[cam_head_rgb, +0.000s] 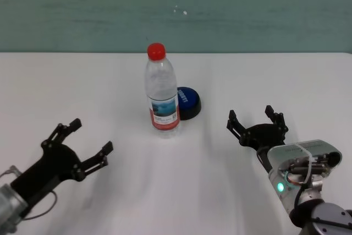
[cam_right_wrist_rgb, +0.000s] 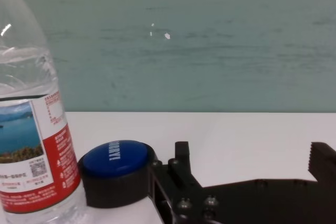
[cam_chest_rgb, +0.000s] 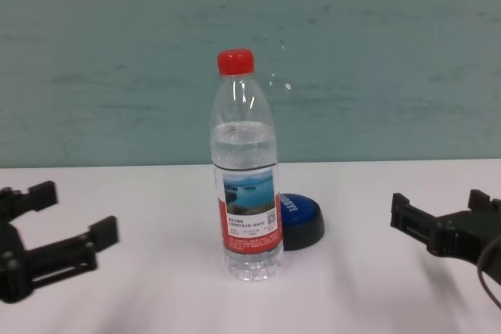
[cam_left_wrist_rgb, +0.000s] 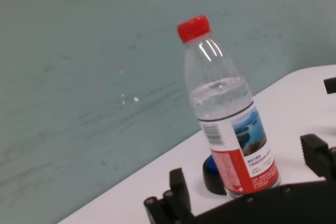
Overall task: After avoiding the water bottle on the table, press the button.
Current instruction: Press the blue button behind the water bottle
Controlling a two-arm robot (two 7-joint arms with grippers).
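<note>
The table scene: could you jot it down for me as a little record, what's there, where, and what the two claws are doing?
table: white, plain
water bottle: upright, red cap on, mid-table
button: blue dome on black base, right behind the bottle on the robot's right side, partly hidden by it
left claw: open, empty, near left, away from the bottle
right claw: open, empty, right of the button, not touching it
button pressed: not yet

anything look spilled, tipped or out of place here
Nothing stands out. The water bottle stands upright and capped on the table, partly in front of the blue button. Left gripper and right gripper are open, holding nothing.
</note>
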